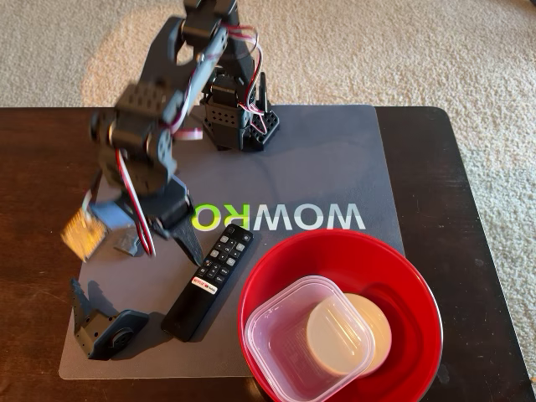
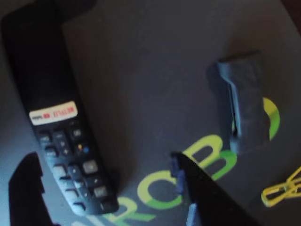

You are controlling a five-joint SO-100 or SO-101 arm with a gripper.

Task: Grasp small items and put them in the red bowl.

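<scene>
The red bowl (image 1: 410, 276) stands at the front right of the table and holds the clear square tub (image 1: 280, 347) and the small white bowl (image 1: 368, 327). The slim black remote (image 1: 209, 280) lies on the grey mat (image 1: 335, 167), left of the bowl; it also shows in the wrist view (image 2: 56, 122). My gripper (image 1: 180, 243) hangs just above the remote's far end, open and empty. In the wrist view my gripper (image 2: 101, 162) has one finger on each side of the remote's button end. One dark grey part (image 1: 105, 327) lies at the mat's front left corner. Another dark grey part (image 2: 244, 103) lies on the mat's green lettering.
The arm's base (image 1: 239, 117) stands at the back of the mat. A small yellow wire clip (image 2: 282, 190) lies near the grey part in the wrist view. A blurred yellowish square (image 1: 82, 233) shows left of the gripper. The dark wooden table (image 1: 469, 193) ends at carpet behind and to the right.
</scene>
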